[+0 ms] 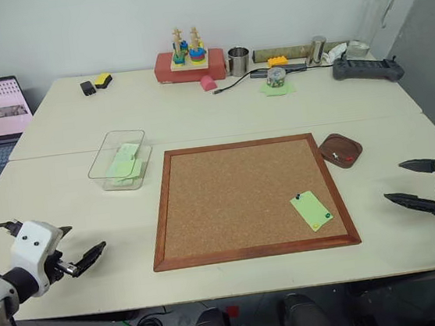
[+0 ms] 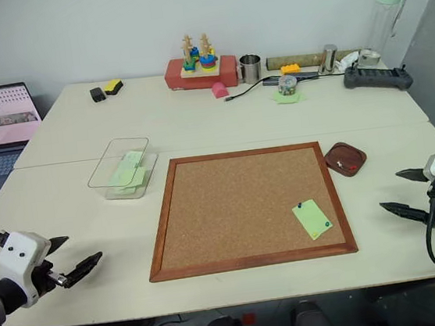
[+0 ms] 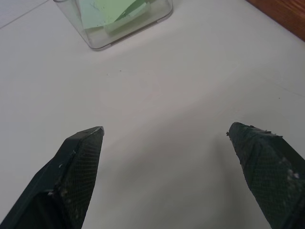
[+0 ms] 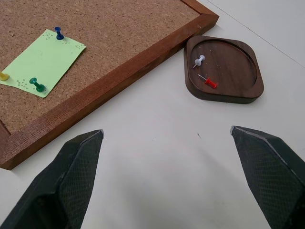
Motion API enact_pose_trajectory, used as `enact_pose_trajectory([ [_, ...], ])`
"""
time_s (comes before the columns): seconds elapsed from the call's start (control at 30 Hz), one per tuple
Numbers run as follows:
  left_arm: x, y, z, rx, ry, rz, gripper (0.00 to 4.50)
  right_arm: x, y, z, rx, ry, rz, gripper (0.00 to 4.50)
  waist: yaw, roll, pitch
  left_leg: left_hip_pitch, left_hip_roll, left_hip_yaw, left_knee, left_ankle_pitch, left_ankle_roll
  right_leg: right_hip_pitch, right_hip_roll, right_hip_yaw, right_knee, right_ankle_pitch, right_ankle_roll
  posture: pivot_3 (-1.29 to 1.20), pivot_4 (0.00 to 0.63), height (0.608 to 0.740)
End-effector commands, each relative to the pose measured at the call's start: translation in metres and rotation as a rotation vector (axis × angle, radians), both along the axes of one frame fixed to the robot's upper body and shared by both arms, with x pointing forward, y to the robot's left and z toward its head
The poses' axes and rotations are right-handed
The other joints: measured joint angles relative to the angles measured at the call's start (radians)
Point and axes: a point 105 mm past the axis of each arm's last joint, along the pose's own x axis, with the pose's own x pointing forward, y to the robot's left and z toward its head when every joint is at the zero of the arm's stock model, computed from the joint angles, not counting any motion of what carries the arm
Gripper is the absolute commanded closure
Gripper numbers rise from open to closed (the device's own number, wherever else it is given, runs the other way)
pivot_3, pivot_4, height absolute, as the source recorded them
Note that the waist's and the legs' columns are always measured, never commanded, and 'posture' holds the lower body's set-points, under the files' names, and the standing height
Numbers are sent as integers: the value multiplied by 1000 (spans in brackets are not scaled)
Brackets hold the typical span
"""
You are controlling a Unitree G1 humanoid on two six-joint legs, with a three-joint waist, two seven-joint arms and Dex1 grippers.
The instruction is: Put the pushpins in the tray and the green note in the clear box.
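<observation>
My bench [image 1: 197,122] has a smooth, matt, off-white top. At its middle lies the cork board [image 1: 241,196], its face rough and grainy, set in a reddish wood frame with a faint satin sheen. Near the board's right front corner the green note [image 4: 43,62] is thin matt paper, pinned by glossy plastic-headed pushpins [image 4: 58,32]. The tray [image 4: 224,69] beside the frame looks like dark, smooth wood. The clear box [image 1: 119,160] is glossy transparent plastic. My right end effector [image 4: 167,176] and left end effector [image 3: 164,171] have black fingers with a fine cross-hatched texture.
</observation>
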Motion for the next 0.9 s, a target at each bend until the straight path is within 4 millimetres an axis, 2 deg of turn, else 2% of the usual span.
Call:
enact_pose_trajectory([
  [0.03,4,3,17,9,-75,2,52,2,-2,11,-24,-39,6,0,0,0,0,0,0,0,0,0,0,0,0,0,0,0,0,0,150,740],
  [0.33,9,7,20,51,-89,23,52,4,-3,12,-26,-41,8,0,-1,0,0,0,0,1,0,0,0,0,0,0,0,0,0,0,150,740],
  [0.47,8,-3,23,34,-104,-43,52,4,-2,12,-27,-42,10,0,0,0,0,0,0,1,0,0,0,0,0,0,0,0,0,0,150,740],
  [0.9,11,-7,26,-18,-118,-51,52,4,-1,12,-20,-51,8,0,0,0,0,0,0,1,0,0,0,0,0,0,0,0,0,0,150,740],
])
